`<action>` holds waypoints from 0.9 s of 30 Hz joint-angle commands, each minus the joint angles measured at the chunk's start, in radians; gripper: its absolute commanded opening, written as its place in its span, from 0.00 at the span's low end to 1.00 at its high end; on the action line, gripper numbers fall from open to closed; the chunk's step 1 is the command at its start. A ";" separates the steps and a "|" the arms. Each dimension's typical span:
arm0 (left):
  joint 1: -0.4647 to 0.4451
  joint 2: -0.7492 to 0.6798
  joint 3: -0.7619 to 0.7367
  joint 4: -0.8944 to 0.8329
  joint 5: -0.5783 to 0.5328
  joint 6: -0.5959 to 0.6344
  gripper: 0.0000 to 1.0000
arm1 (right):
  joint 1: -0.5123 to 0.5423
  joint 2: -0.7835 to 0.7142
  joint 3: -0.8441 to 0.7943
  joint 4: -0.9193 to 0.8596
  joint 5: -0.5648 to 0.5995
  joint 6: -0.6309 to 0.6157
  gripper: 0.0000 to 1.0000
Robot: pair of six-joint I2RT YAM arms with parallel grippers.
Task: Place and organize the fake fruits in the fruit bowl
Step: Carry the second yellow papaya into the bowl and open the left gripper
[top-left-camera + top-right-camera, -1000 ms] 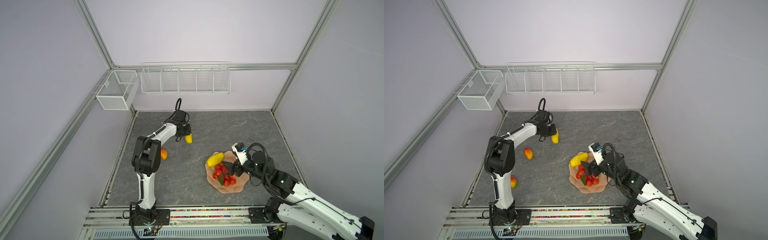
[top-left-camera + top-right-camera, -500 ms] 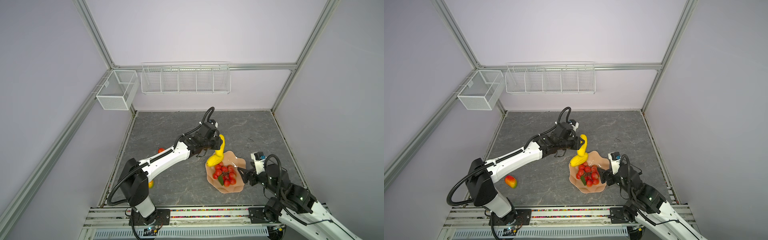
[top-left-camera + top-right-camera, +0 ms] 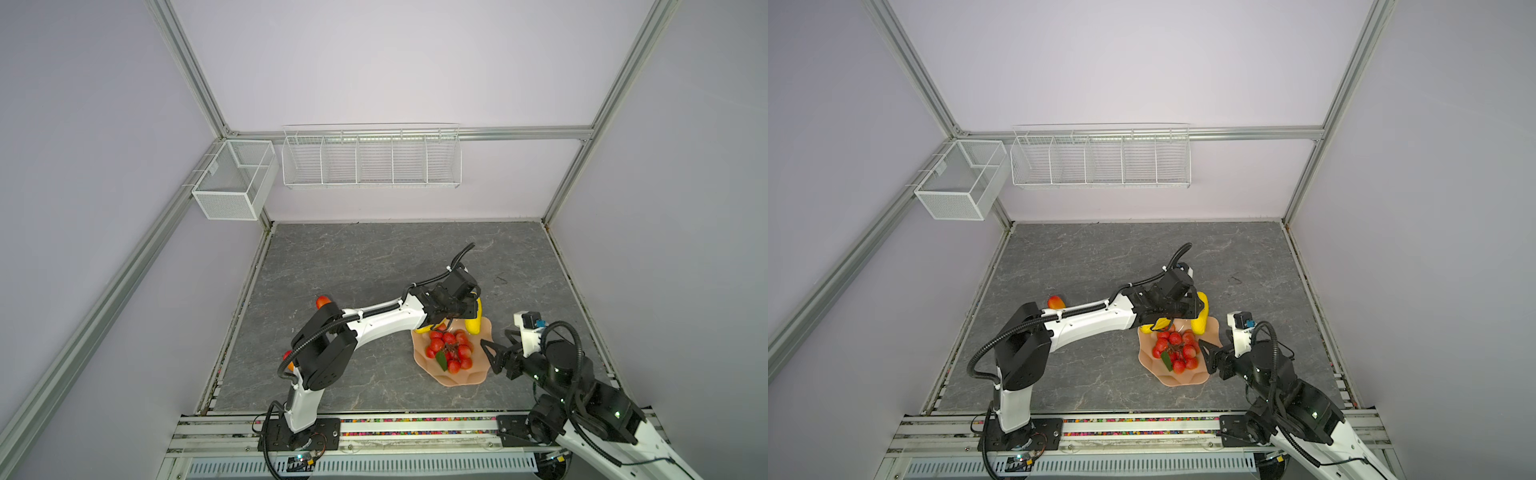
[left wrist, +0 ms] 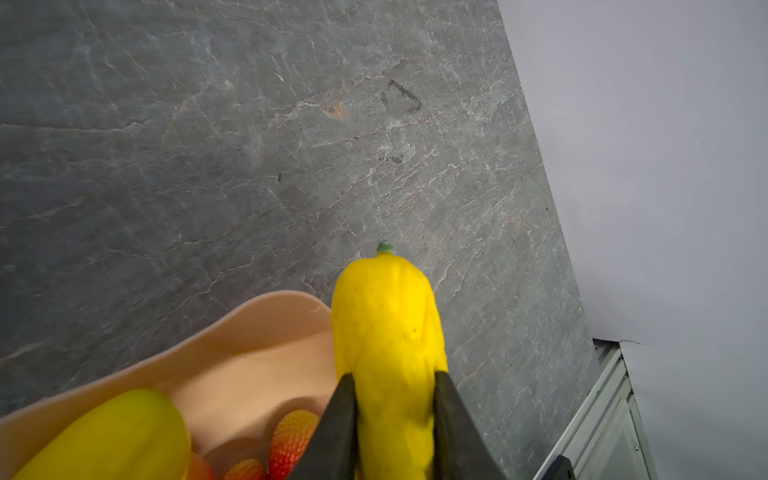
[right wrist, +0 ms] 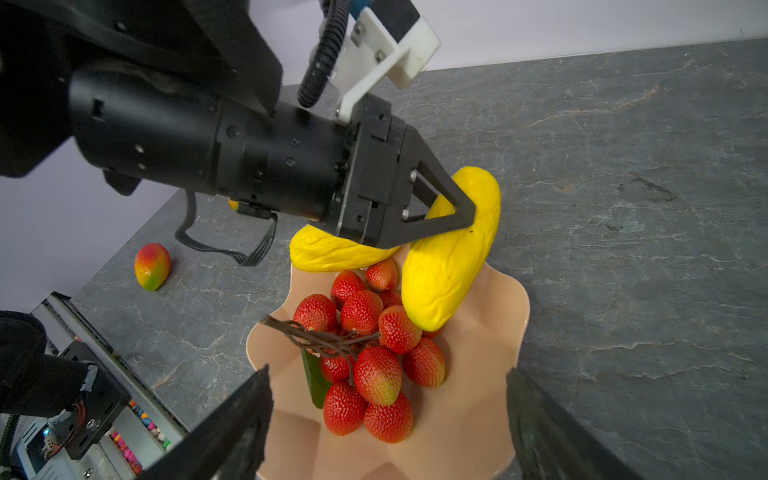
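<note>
— Berry cluster [image 5: 361, 353] and one yellow fruit [image 5: 332, 253] sit in the fruit bowl [image 5: 490, 399]. The second yellow fruit [image 5: 449, 257], ribbed and green-nubbed, tilts over the back rim.

— Left gripper [image 4: 392, 378] clamps it, and right gripper [image 5: 387, 372] gapes empty beside the bowl. A mango [image 3: 323, 301] and a half-hidden second mango [image 3: 287, 357] lie out on the table [image 3: 374, 257].

There are two yellow ribbed fruits [image 5: 451, 257] [image 5: 332, 253], two mango-like fruits [image 3: 323, 301] [image 3: 287, 355], one red berry cluster [image 5: 365, 357], one pink bowl [image 5: 511, 316] and two white wire baskets [image 3: 226, 195] [image 3: 371, 166].
</note>
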 commanded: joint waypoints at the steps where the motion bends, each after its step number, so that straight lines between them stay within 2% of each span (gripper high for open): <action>1: -0.010 0.017 0.049 -0.035 -0.036 -0.043 0.27 | -0.005 -0.055 -0.019 -0.014 0.039 0.029 0.89; 5: -0.019 0.031 0.032 -0.036 -0.038 -0.053 0.28 | -0.005 -0.082 -0.028 -0.011 0.047 0.031 0.89; 14: -0.037 0.032 0.015 -0.056 -0.057 -0.062 0.29 | -0.006 -0.018 -0.011 0.003 0.037 0.013 0.89; 19: -0.038 0.004 -0.032 -0.042 -0.072 -0.067 0.34 | -0.005 -0.013 -0.025 0.020 0.041 0.005 0.89; 21: -0.038 -0.008 -0.043 -0.040 -0.079 -0.066 0.38 | -0.006 -0.010 -0.029 0.025 0.040 0.004 0.89; 27: -0.037 -0.062 -0.034 -0.044 -0.116 -0.009 0.58 | -0.006 0.000 -0.025 0.047 0.030 -0.007 0.89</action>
